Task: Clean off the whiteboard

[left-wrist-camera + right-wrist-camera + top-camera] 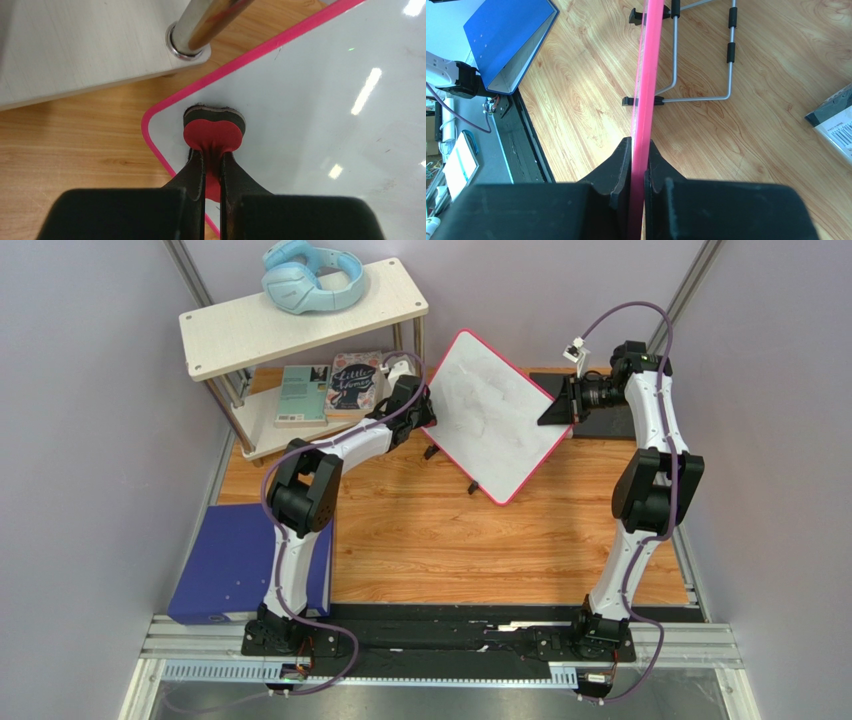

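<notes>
Up in the top middle of the overhead frame, the glossy white rectangular whiteboard [495, 415] with a pink-red rim sits turned like a diamond. Its long axis runs from upper left to lower right, and it is propped on thin wire legs [703, 95]. The right gripper [640, 150] pinches its rim at the right corner. The left gripper [212, 160] is clamped on a round red felt eraser [214, 131] laid on the board by its left corner. Underneath is a wood-grain tabletop [450, 540], with a pale two-tier shelf [300, 315] at upper left and grey-lilac walls [90, 440] all round.
</notes>
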`<action>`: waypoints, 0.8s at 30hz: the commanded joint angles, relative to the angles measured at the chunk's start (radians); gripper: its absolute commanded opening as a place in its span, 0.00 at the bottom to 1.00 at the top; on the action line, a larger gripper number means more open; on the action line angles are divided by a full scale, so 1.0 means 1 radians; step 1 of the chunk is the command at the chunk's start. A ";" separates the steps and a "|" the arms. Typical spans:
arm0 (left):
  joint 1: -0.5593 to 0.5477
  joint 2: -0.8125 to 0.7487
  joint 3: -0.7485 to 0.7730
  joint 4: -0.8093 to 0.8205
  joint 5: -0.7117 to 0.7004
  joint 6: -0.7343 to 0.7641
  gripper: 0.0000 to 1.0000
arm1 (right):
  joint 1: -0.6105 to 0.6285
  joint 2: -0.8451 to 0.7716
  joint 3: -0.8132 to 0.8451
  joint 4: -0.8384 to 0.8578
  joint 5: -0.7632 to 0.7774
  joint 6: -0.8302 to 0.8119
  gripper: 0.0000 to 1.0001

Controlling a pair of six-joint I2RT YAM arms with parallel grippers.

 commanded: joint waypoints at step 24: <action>0.014 -0.405 -0.280 0.049 0.027 0.160 0.00 | 0.072 0.148 0.153 -0.256 0.104 -0.114 0.03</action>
